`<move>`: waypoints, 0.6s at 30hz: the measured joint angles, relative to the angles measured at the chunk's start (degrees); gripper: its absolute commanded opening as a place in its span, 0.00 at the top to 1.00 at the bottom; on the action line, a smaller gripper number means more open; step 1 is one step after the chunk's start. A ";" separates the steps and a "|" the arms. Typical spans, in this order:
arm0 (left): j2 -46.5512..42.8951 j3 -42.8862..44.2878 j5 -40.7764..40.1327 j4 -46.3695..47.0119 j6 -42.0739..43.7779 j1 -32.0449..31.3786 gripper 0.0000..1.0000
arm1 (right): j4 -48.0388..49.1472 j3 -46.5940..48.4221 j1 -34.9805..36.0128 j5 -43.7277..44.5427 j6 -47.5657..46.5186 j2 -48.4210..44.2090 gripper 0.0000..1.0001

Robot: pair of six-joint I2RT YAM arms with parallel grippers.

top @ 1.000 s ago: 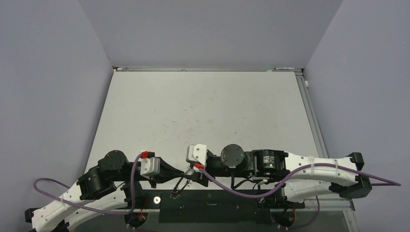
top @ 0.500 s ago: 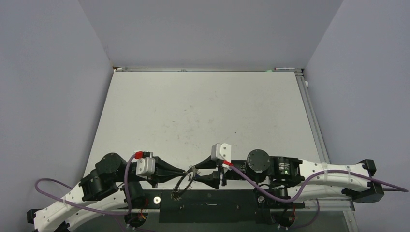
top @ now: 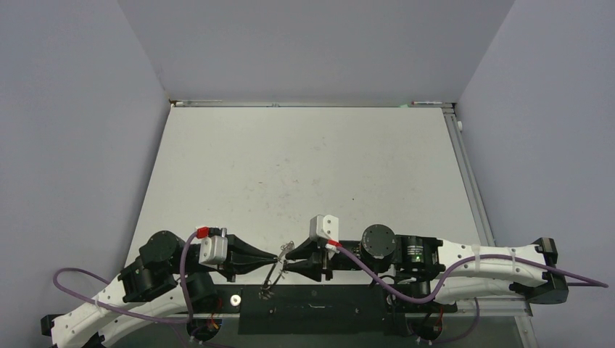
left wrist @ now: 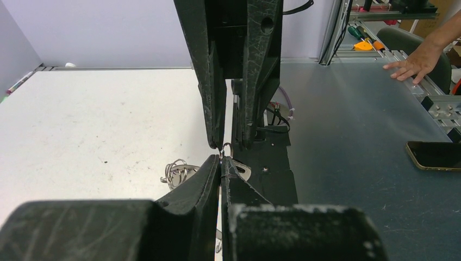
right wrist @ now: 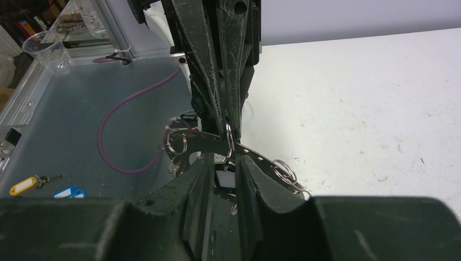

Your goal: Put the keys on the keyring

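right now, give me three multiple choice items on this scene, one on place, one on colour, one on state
1. Where do the left gripper and right gripper meet? A far left corner B near edge of the table C table's middle
2. The cables are: A green B yellow C purple
3. The left gripper is: A shut B wide open C out of view

B: their tips meet by the table's near edge.
C: a purple cable runs along each arm.
A: its fingers pinch the keyring, no gap.
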 measured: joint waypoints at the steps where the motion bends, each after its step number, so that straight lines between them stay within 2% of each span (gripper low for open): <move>1: -0.02 -0.07 0.07 0.11 -0.02 0.00 1.00 | 0.24 0.00 -0.11 -0.13 0.00 0.11 0.84; 8: -0.46 -0.28 0.57 0.31 -0.09 0.00 1.00 | 0.74 0.00 -0.83 -0.90 0.04 1.55 0.94; 18: -1.20 -1.11 1.01 1.25 -0.50 0.00 1.00 | 1.25 0.00 -0.87 -1.77 0.44 2.10 0.95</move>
